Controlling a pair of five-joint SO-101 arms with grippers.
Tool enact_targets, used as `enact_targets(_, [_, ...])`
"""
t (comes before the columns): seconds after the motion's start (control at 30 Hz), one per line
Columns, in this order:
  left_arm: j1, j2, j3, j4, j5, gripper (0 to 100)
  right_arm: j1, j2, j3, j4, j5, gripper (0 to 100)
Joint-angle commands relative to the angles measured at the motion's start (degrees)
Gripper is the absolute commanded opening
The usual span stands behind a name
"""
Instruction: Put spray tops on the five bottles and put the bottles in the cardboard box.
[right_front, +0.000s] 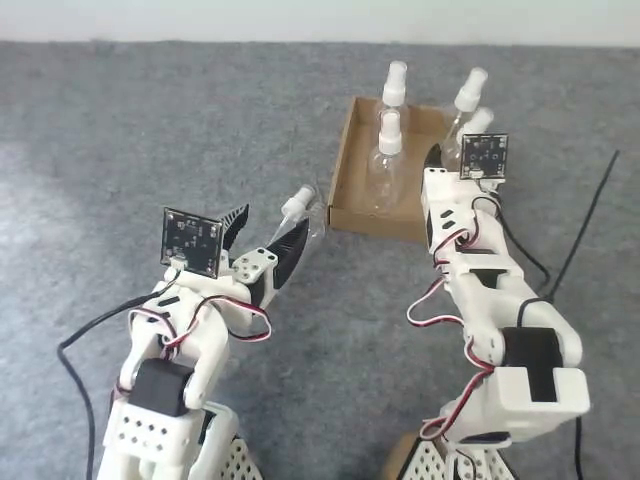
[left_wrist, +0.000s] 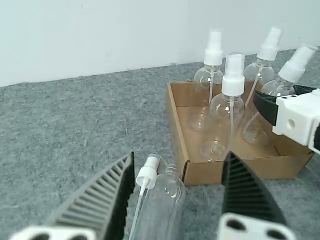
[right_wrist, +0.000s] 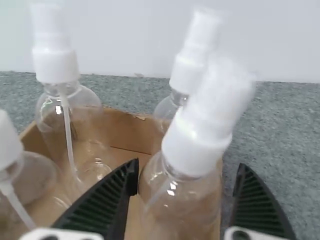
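High view is showing four clear, white-topped plastic spray bottles (right_front: 383, 168) standing in the brown cardboard box (right_front: 345, 165), the spread right gripper (right_wrist: 188, 167) straddling one. Fifth bottle (left_wrist: 161, 205), still untopped, is lying mid grey surface (right_front: 150, 120) beside the box, between the spread left gripper (right_front: 271, 227) jaws, not yet boxed.

Your high view looks down over the table (right_front: 150, 120) from its near edge. Both wrist cams sit low, close in, facing the back wall (left_wrist: 100, 35); all three views share the cardboard box (right_front: 372, 224).
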Motion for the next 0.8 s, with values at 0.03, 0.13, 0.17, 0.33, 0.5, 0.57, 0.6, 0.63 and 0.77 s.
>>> enact_targets(0.03, [0.2, -0.7, -0.4, -1.7, -0.3, 26, -0.4, -0.9, -2.9, -0.9, 0.1, 25.0])
enact_targets(0.13, [0.2, -0.7, -0.4, -1.6, -0.3, 26, -0.4, -0.9, -2.9, -0.9, 0.1, 25.0])
enact_targets(0.17, [0.2, -0.7, -0.4, -1.6, -0.3, 26, -0.4, -0.9, -2.9, -1.1, 0.1, 25.0])
enact_targets(0.33, [0.2, -0.7, -0.4, -1.6, -0.3, 26, -0.4, -1.0, -3.0, -1.4, 0.1, 29.2])
enact_targets(0.5, [0.2, -0.7, -0.4, -1.6, -0.4, 26, -0.4, -1.0, -3.0, -1.4, 0.1, 34.4])
enact_targets(0.57, [0.2, -0.7, -0.4, -1.7, -0.4, 26, -0.4, -2.0, -3.0, -1.0, 0.1, 34.4])
enact_targets(0.6, [0.2, -0.7, -0.4, -1.7, -0.4, 26, -0.4, -2.9, -3.0, -0.9, 0.1, 34.4])
enact_targets(0.63, [0.2, -0.7, -0.4, -1.7, -0.4, 26, -0.4, -3.7, -2.9, -0.9, 0.1, 34.4])
enact_targets(0.77, [0.2, -0.5, -0.4, -1.8, -0.4, 26, -0.3, -7.7, -2.8, 1.1, 0.1, 34.4])
